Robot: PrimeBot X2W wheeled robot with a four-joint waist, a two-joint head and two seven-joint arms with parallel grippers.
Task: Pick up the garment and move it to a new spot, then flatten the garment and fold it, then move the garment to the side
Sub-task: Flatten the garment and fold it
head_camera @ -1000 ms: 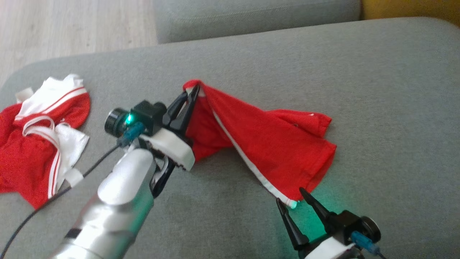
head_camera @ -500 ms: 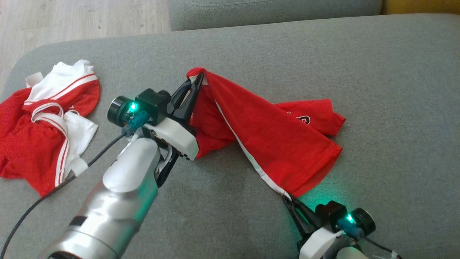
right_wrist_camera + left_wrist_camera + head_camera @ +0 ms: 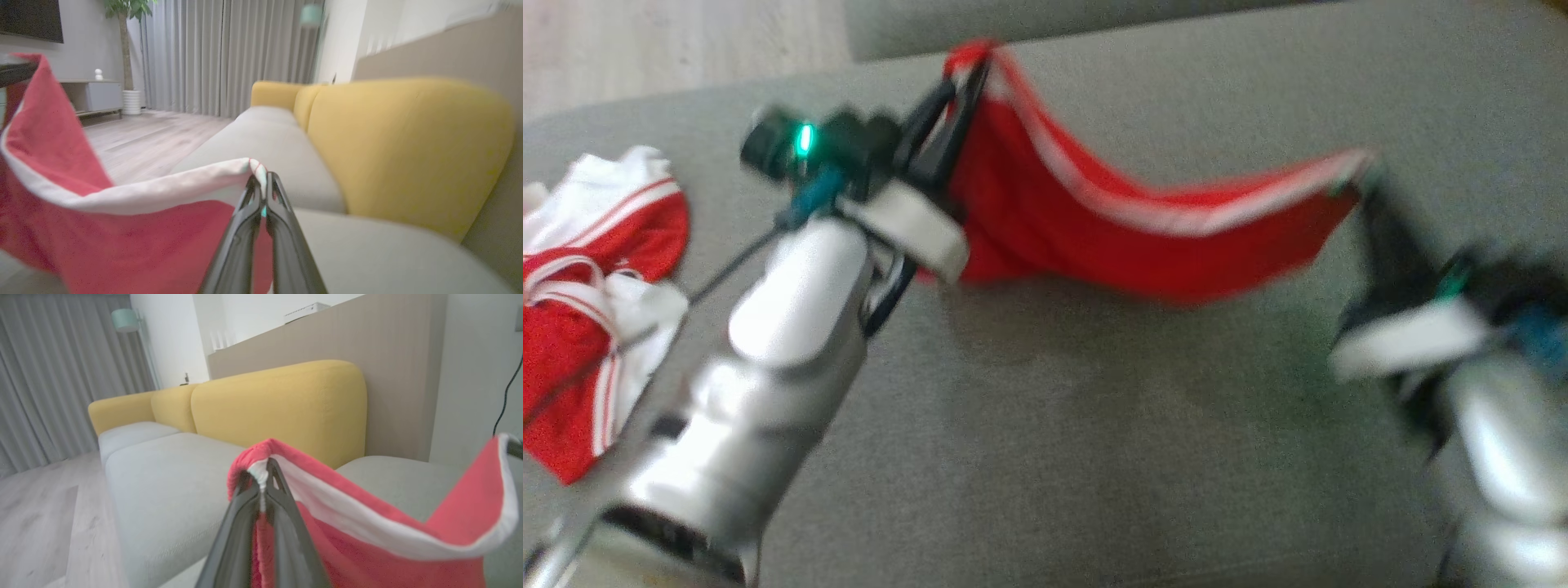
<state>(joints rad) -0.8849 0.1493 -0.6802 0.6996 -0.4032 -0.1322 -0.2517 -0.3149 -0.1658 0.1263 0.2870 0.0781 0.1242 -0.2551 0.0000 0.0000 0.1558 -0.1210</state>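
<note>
The garment (image 3: 1111,229) is red with a white band along its top edge, and it hangs stretched above the grey sofa seat (image 3: 1054,425) between my two grippers. My left gripper (image 3: 968,69) is shut on its left corner, seen close up in the left wrist view as the left gripper (image 3: 265,477) pinching the white band of the garment (image 3: 367,555). My right gripper (image 3: 1364,175) is shut on the right corner. In the right wrist view the right gripper (image 3: 261,179) clamps the white band's end, and the garment (image 3: 122,241) sags to the left.
A second red and white garment (image 3: 588,286) lies crumpled at the seat's left end. Wooden floor (image 3: 670,41) lies beyond the seat's far left edge. Yellow back cushions (image 3: 400,143) stand along the sofa's far side.
My right gripper shut on the garment's lower right corner and lifted it up and to the right. The left gripper rose too, so the cloth now hangs between them. The head camera shifted.
</note>
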